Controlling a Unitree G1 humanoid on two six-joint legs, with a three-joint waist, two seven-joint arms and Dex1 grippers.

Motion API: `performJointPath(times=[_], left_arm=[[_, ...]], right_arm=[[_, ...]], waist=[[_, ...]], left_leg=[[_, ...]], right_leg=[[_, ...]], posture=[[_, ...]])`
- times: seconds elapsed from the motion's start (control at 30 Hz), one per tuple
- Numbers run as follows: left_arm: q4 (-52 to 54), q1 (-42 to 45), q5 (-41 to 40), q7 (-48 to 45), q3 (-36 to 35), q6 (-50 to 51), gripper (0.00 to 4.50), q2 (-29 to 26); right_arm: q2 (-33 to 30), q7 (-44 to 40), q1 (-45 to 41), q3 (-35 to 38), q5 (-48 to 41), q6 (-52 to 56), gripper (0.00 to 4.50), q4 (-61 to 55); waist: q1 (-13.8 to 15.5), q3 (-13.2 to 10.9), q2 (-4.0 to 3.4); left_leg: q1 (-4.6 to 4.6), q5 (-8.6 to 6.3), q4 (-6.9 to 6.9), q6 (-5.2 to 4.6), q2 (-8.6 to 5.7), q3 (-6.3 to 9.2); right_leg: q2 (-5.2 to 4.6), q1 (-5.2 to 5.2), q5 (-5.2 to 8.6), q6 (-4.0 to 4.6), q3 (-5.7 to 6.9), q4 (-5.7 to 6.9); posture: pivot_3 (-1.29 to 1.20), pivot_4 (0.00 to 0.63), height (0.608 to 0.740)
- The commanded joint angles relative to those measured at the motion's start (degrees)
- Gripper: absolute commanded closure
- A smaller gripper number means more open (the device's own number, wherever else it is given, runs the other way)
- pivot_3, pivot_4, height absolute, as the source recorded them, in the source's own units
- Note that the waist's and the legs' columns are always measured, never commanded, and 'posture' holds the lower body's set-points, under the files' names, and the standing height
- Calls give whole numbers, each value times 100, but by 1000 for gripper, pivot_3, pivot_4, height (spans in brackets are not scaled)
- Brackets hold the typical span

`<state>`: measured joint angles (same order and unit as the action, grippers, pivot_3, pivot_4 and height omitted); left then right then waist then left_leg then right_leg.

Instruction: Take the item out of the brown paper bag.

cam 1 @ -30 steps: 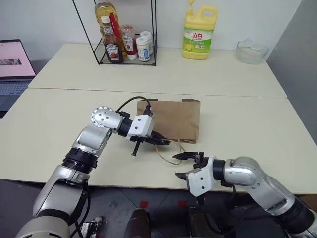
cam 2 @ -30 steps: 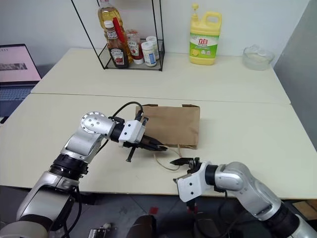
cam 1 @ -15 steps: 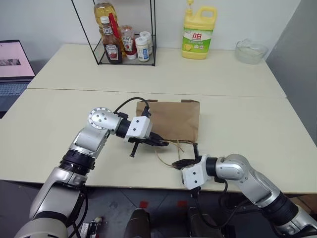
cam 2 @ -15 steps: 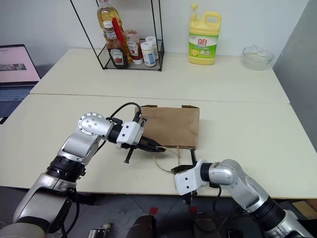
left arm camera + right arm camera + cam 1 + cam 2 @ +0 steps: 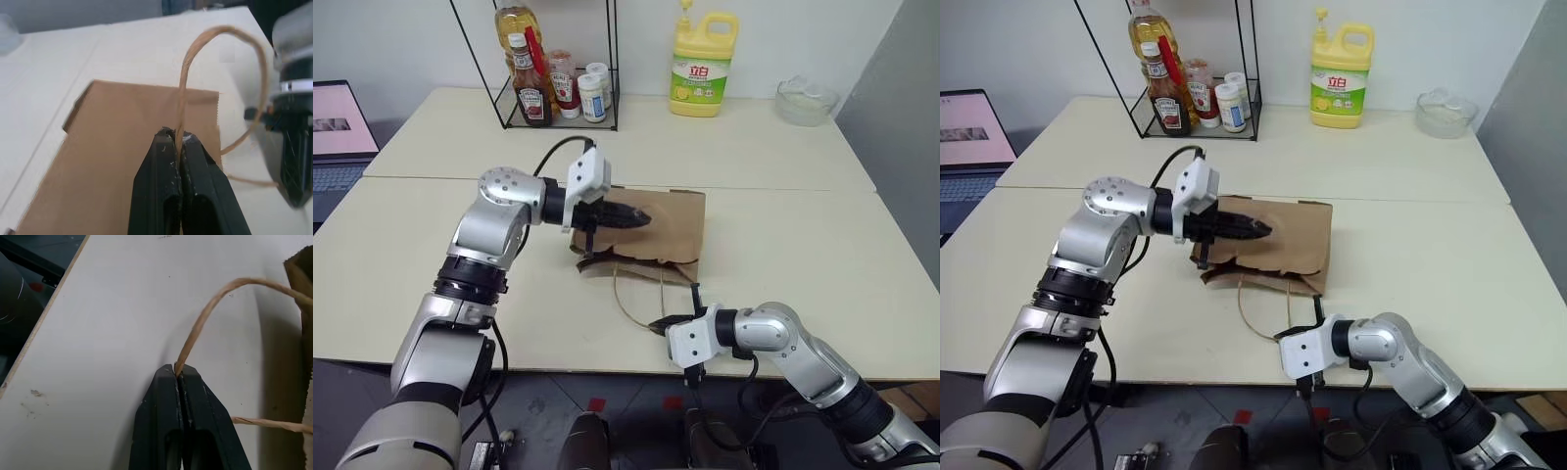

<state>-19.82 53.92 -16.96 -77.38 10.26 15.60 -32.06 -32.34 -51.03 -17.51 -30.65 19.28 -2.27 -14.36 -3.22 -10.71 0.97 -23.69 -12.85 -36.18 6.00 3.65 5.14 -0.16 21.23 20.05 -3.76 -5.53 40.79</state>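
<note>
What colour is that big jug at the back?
Yellow jug with a green label, clearest in the left eye view.

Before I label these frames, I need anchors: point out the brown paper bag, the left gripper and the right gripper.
brown paper bag [image 5: 677, 227], left eye view, bare flat side.
left gripper [image 5: 177, 139], left wrist view, fingertips shut on a handle.
right gripper [image 5: 177, 373], right wrist view, fingertips shut on the other handle.

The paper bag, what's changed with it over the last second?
The left tool lifted one handle, raising the bag's near edge. The right tool shut on the other handle. The bag's far end stays on the table.
</note>
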Motion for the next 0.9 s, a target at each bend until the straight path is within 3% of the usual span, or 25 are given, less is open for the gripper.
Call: performJointPath(times=[0.03,0.57,0.83,0.9], left_arm=[[104,234,-127,147,-229,245,4500,54],[-631,1157,-277,386,-698,565,4500,316],[-550,1152,-363,218,-757,763,4500,341],[-474,1118,-407,185,-741,829,4500,336]], right_arm=[[-28,-239,158,-285,164,120,4472,40],[-118,-235,204,-194,208,182,4472,-109],[-70,-46,258,-32,287,264,4472,-228],[-46,45,261,68,260,285,4104,-265]], waist=[[0,0,0],[3,0,0],[7,0,0],[7,0,0]], left_leg=[[1,0,0,0,0,0],[2,1,0,2,-3,0],[0,3,1,6,-3,0],[1,3,1,7,-3,-1]], right_leg=[[0,-1,0,0,0,0],[-1,-4,0,0,0,-3],[-2,-4,0,0,0,-4],[-2,-4,0,0,0,-4]], posture=[[0,150,740],[0,150,740],[0,150,740],[0,150,740]])
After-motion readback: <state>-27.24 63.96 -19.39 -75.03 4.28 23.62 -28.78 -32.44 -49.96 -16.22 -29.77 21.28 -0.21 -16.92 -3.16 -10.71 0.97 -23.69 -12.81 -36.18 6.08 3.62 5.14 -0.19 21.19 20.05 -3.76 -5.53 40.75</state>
